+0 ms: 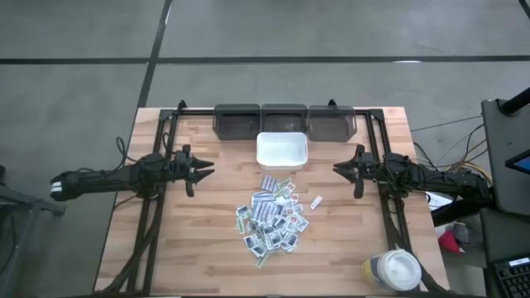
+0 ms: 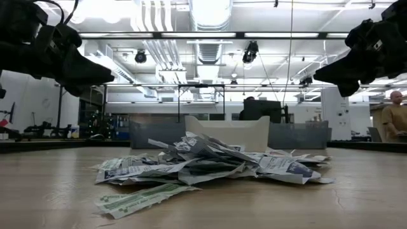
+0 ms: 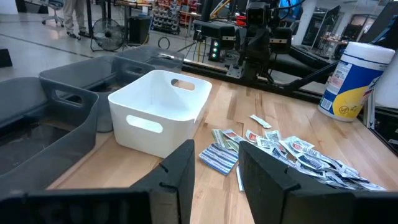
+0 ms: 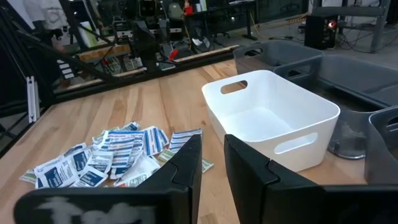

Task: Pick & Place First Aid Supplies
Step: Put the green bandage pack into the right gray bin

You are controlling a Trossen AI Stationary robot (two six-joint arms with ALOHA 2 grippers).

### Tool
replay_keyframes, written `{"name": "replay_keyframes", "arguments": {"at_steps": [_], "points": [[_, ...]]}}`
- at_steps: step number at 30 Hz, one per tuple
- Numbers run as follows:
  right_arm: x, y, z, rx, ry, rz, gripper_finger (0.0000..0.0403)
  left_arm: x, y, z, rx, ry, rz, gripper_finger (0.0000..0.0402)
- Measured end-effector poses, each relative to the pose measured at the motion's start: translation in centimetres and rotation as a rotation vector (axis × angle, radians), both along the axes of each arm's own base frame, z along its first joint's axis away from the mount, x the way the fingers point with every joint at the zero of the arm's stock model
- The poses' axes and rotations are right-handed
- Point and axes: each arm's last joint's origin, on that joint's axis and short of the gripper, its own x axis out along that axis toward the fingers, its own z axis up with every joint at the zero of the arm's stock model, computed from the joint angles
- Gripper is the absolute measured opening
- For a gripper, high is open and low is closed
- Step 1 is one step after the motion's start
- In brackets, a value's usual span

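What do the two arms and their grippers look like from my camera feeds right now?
Both arms are dark, near black, slim and jointed, with cables trailing along them. The left gripper and right gripper each end in two blocky, angular black fingers, matte, with no visible markings.

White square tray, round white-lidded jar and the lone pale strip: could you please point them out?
White square tray [image 1: 282,138]: high view, far rim.
Round white-lidded jar [image 1: 400,269]: high view, lid.
Lone pale strip [image 1: 316,201]: high view, middle.

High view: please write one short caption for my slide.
Both grippers, left and right, hover open beside a pile of first aid packets below the empty white tray.
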Motion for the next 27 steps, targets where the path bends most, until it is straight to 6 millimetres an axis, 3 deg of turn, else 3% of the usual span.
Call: {"name": "replay_keyframes", "arguments": {"at_steps": [17, 27], "points": [[0.0, 0.0, 0.3, 0.006, -0.032, 0.000, 0.0074, 0.0, 0.0, 0.0, 0.000, 0.001, 0.000, 0.0120], [0.1, 0.0, 1.6, 0.220, -0.206, -0.015, 0.0055, 0.0, 0.0, 0.0, 0.011, 0.003, -0.001, 0.0119]]}}
